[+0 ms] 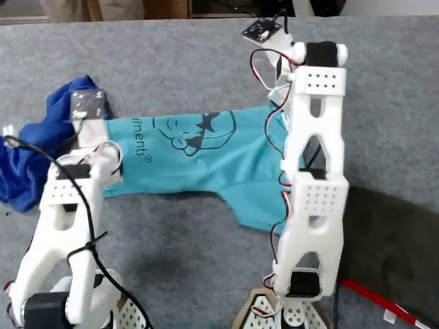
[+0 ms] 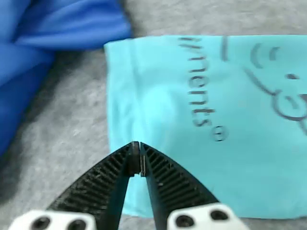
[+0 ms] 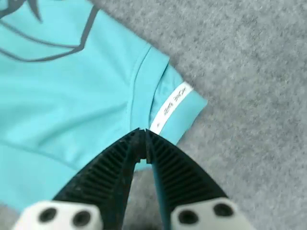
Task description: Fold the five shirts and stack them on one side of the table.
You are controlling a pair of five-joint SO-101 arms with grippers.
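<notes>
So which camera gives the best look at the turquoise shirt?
The high view: it shows the turquoise shirt spread across the grey table, though an arm covers part of it. The left wrist view catches its hem end with lettering; the right wrist view, its collar with a white tag.

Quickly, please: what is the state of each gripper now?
Left gripper: closed, over the teal shirt.
Right gripper: closed, at its edge.

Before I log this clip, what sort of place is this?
Probably a robotics lab bench: a grey carpeted table, small white left arm and right arm, a teal shirt spread flat.
</notes>
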